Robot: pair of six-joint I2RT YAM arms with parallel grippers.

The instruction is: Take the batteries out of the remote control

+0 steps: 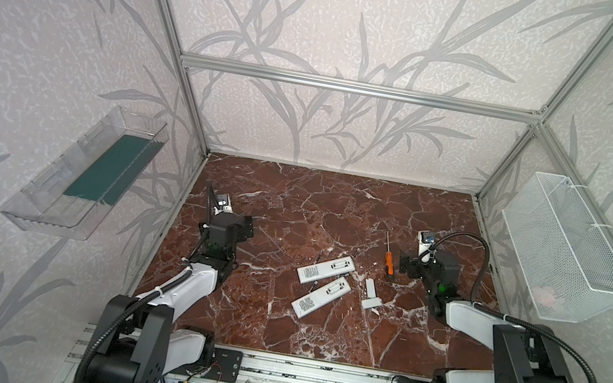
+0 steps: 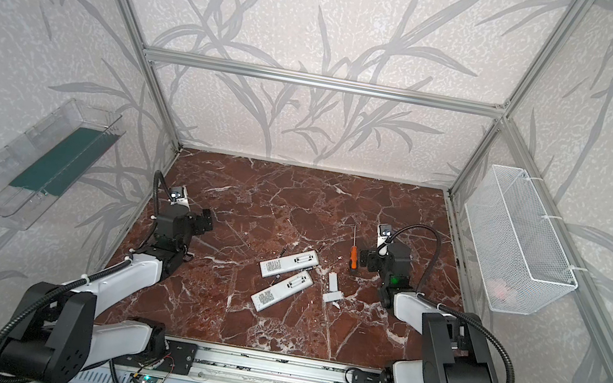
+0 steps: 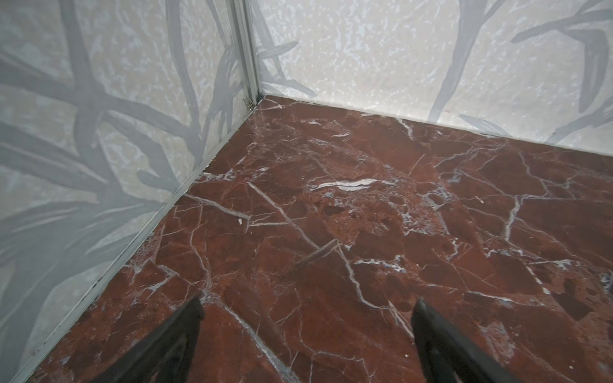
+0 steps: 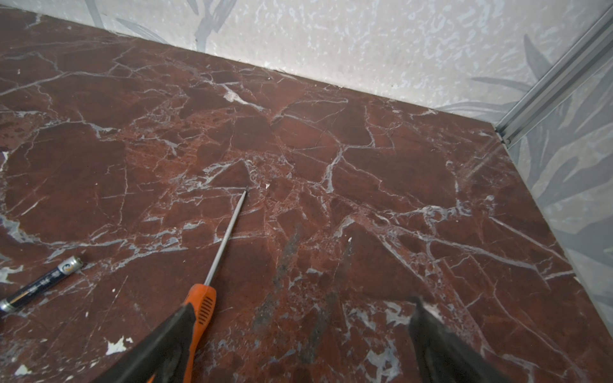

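Observation:
Two white remote controls lie face down mid-table, one (image 1: pixel 326 270) behind the other (image 1: pixel 320 300), with their battery bays uncovered. Whether the bays hold batteries I cannot tell. One battery (image 4: pixel 40 284), a slim dark cylinder with a yellowish mark, lies loose on the marble left of the screwdriver (image 4: pixel 202 308) in the right wrist view. My right gripper (image 1: pixel 404 264) (image 4: pixel 303 303) is open just right of the screwdriver (image 1: pixel 389 263), one finger over its orange handle, nothing between the jaws. My left gripper (image 1: pixel 247 228) (image 3: pixel 308 302) is open over bare marble at the left, well apart from the remotes.
Two small white cover pieces (image 1: pixel 369 287) (image 1: pixel 371 303) lie right of the remotes. A clear bin (image 1: pixel 87 181) hangs on the left wall. A white mesh basket (image 1: pixel 564 252) hangs on the right wall. Aluminium frame posts stand at the table's corners.

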